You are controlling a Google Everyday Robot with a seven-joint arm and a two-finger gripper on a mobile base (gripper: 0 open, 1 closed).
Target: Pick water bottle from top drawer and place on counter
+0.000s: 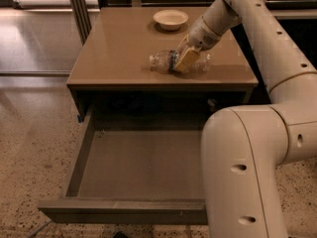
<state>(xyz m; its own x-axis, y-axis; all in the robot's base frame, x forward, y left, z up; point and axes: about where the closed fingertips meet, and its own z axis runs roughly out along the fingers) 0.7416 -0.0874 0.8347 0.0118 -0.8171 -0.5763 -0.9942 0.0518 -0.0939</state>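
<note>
The water bottle (pixel 161 61) is lying on its side on the counter (pixel 124 48), stretching left to right toward the front right part of the top and sitting a little back from the front edge. Its clear crinkled body is showing on either side of a dark band around its middle; which end is carrying the cap cannot be made out. The gripper (pixel 185 59) is sitting right at that middle, reaching down from the upper right, and its jaws are opening to release the bottle, with the tan near finger (pixel 184 61) lying against the side facing the camera and covering part of the label. Behind the bottle, near the back edge of the counter, a shallow pale bowl (pixel 170 19) is standing upright, well apart from both the bottle and the gripper. The white arm (pixel 257 29) is running from the gripper up to the top right corner, then bending down the right side, where a thick near link is filling the lower right and hiding the drawer's right end. Below the counter, the top drawer (pixel 143 162) is standing pulled out toward the camera, showing its flat grey-brown bottom, its left side wall and its plain front panel. The speckled floor (pixel 34 143) is spreading out to the left of the cabinet.
</note>
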